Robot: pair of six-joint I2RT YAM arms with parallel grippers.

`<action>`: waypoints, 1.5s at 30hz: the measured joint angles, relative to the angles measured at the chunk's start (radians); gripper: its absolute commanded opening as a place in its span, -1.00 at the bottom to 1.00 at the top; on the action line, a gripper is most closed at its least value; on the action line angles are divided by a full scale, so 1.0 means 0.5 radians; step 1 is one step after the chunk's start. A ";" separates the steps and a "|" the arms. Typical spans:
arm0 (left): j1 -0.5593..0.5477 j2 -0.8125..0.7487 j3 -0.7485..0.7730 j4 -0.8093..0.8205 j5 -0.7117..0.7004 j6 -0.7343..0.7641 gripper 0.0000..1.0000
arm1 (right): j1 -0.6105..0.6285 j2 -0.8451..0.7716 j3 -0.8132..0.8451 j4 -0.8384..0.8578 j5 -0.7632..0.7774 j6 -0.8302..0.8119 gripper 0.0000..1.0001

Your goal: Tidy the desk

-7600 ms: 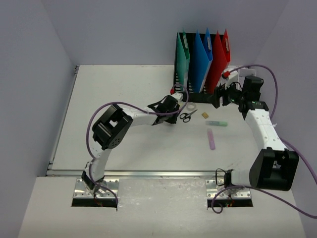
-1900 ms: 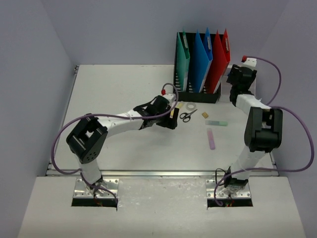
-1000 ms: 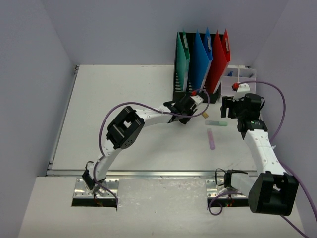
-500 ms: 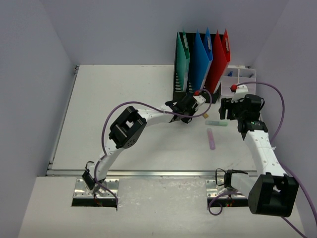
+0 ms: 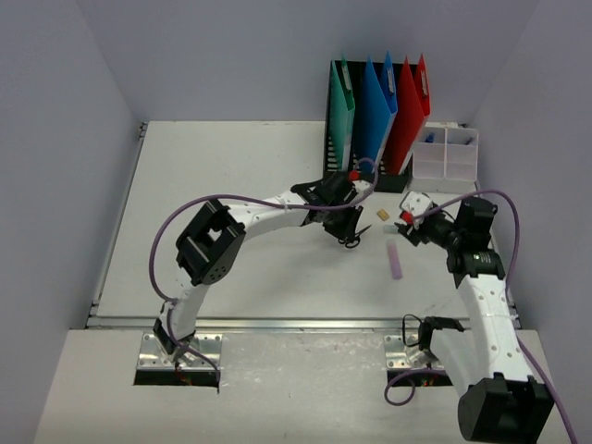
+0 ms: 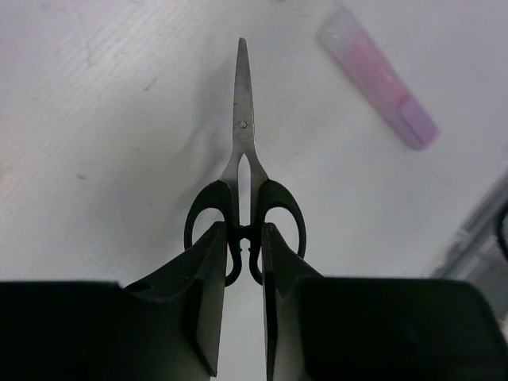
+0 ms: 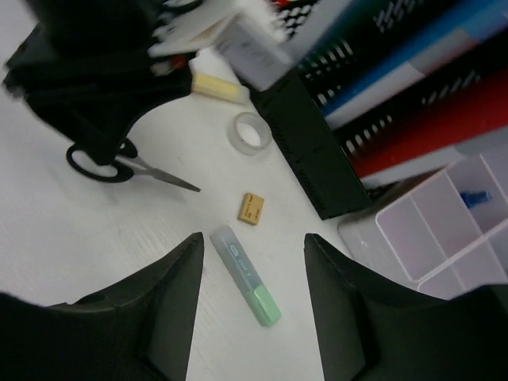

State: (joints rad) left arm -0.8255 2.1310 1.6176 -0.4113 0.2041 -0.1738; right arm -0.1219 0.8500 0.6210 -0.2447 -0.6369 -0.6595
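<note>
The desk (image 5: 231, 166) is a white tabletop. My left gripper (image 5: 346, 229) is shut on the handles of black scissors (image 6: 244, 151), blades pointing away, just over the desk; they also show in the right wrist view (image 7: 131, 164). My right gripper (image 7: 252, 240) is open above a green highlighter (image 7: 244, 275), which lies between its fingers without touching them. In the top view my right gripper (image 5: 408, 228) partly hides that highlighter. A pink highlighter (image 5: 395, 260) lies on the desk near the scissors' tip (image 6: 379, 78). A small tan eraser (image 7: 251, 209) and a clear tape roll (image 7: 248, 132) lie nearby.
A black mesh file holder (image 5: 344, 171) with green, blue and red folders stands at the back. A clear compartment box (image 5: 445, 154) sits to its right, also in the right wrist view (image 7: 444, 222). A metal rail (image 5: 277, 323) runs along the front edge.
My left gripper has swung from beside the file holder toward the near side, with the scissors in it. My right gripper has moved and tilted over the green highlighter.
</note>
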 measured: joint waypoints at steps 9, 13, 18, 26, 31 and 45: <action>0.083 -0.203 0.021 -0.154 0.550 -0.262 -1.00 | 0.257 -0.115 -0.122 -0.388 -0.418 -1.062 0.02; 0.109 -0.203 0.022 -0.220 0.635 -0.333 -1.00 | 0.518 -0.066 -0.118 -0.478 -0.385 -1.170 0.02; 0.123 -0.203 0.022 -0.233 0.712 -0.405 -1.00 | 0.720 0.042 -0.091 -0.525 -0.283 -1.178 -0.03; 0.124 -0.203 0.022 -0.233 0.781 -0.457 -1.00 | 0.926 0.208 -0.050 -0.506 -0.101 -1.163 -0.17; 0.135 -0.200 0.022 -0.247 0.775 -0.463 -1.00 | 1.040 0.324 0.014 -0.482 0.082 -1.181 -0.60; 0.377 -0.233 -0.074 -0.274 0.756 -0.491 0.99 | 1.095 0.197 0.021 -0.491 0.353 -1.128 -1.00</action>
State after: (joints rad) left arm -0.6368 2.0143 1.5808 -0.5484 0.5819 -0.4195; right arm 0.4254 0.9487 0.6315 -0.4904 -0.4604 -1.2233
